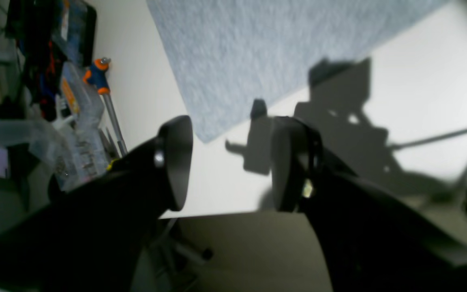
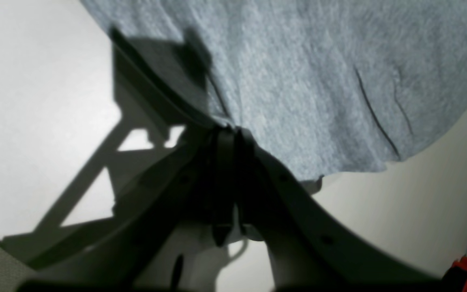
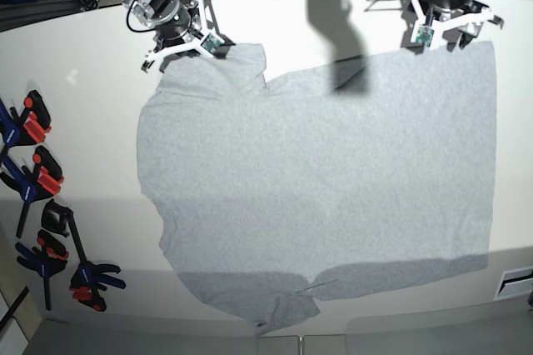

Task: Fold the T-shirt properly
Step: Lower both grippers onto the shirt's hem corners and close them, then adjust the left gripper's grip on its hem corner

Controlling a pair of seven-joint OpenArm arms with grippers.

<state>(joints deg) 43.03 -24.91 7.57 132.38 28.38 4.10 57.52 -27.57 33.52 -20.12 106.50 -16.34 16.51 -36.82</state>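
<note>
The grey T-shirt (image 3: 316,180) lies spread flat on the white table (image 3: 83,122), plain side up. At its far left corner my right gripper (image 3: 185,51) is down on the cloth. The right wrist view shows that gripper (image 2: 227,132) shut, with the T-shirt (image 2: 318,81) edge pinched between its jaws. At the far right corner my left gripper (image 3: 450,32) stands open. In the left wrist view its fingers (image 1: 176,162) frame bare table just short of the T-shirt (image 1: 258,52) corner, holding nothing.
Several orange, blue and black clamps (image 3: 37,180) lie along the table's left side. A screwdriver with an orange and blue handle (image 1: 99,77) and cluttered boxes sit past the left gripper. The table edge (image 1: 217,213) runs close beneath it.
</note>
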